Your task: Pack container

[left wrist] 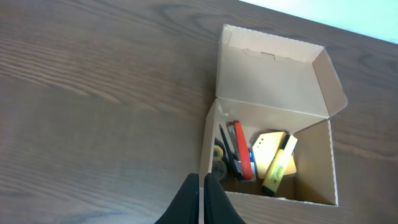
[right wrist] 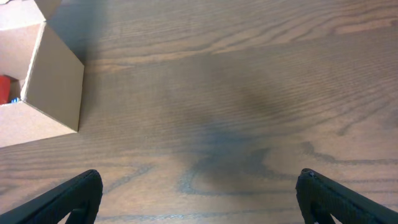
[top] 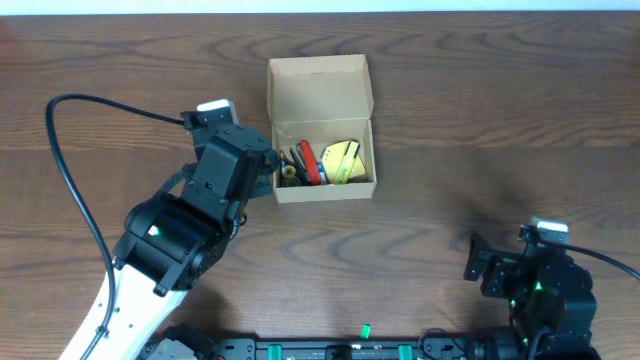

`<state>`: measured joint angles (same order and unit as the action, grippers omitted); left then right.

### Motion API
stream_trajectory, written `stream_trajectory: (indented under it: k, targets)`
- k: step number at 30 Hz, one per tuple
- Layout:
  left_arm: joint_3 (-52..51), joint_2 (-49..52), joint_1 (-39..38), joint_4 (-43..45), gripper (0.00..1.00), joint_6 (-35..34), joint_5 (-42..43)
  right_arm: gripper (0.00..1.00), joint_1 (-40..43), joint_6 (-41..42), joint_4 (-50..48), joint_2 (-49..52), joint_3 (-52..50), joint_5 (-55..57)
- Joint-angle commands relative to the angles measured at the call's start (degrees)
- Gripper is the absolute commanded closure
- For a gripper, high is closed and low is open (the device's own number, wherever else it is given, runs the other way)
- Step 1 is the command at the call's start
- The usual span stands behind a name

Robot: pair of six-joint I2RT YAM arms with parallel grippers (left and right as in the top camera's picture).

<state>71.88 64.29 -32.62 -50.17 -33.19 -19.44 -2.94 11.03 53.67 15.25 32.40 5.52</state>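
The container (top: 321, 189) is a tan cardboard box standing in the middle of the table, its flap lid (top: 318, 85) hinged open to the far side. Inside lie a red item (left wrist: 240, 155), a yellow highlighter (left wrist: 280, 165), a tan card (left wrist: 266, 145) and some small dark pieces. My left gripper (top: 272, 172) is shut with nothing in it. In the left wrist view its tips (left wrist: 203, 185) sit just outside the box's near-left corner. My right gripper (right wrist: 202, 193) stands wide open over bare wood, well to the right of the box (right wrist: 53, 87).
The dark wood table (top: 480, 110) stretches all round the box. A black cable (top: 70, 170) loops off the left arm at the far left. The arm bases and a mounting rail (top: 350, 350) run along the front edge.
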Motion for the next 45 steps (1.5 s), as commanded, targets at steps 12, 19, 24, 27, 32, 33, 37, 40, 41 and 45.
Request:
stream_trajectory:
  k: [12,19,24,27,32,33,37,40,41,45]
  targets:
    - [1.38,0.13,3.28,-2.49,0.94,-1.66,1.09,0.01,0.5,3.39,-13.55,1.38,1.73,-10.16]
    - [2.21,1.07,17.66,-3.19,0.94,-3.63,16.0,0.01,0.5,1.25,-13.07,22.34,15.63,-13.94]
    - [2.27,5.57,20.76,-2.43,0.95,-3.41,18.73,0.01,0.5,-1.33,-5.73,43.3,33.51,-17.4]
    - [2.29,9.84,21.42,-0.24,0.95,-3.21,19.3,0.01,0.5,-3.21,-1.4,53.46,42.1,-20.33]
    - [3.1,19.45,25.51,5.77,0.94,-2.43,20.48,0.01,0.5,-3.39,-2.36,64.41,46.95,-22.29]
    - [3.32,21.2,26.6,7.67,0.94,-1.84,21.92,0.01,0.5,-3.41,-3.43,65.88,46.95,-22.32]
    - [3.58,26.45,29.83,14.99,0.95,-1.55,25.51,0.54,0.5,-3.39,-8.02,70.36,46.95,-22.29]
    - [4.15,30.6,31.8,19.45,0.94,-1.73,29.59,0.99,0.5,-0.59,-12.59,73.81,46.95,-22.27]
    - [4.39,31.85,32.26,20.5,0.94,-1.75,31.32,0.99,0.5,0.44,-14.27,74.86,46.95,-22.27]
    - [5.49,36.2,32.81,22.51,0.94,-3.06,33.11,0.99,0.5,4.59,-20.83,79.43,46.95,-22.27]
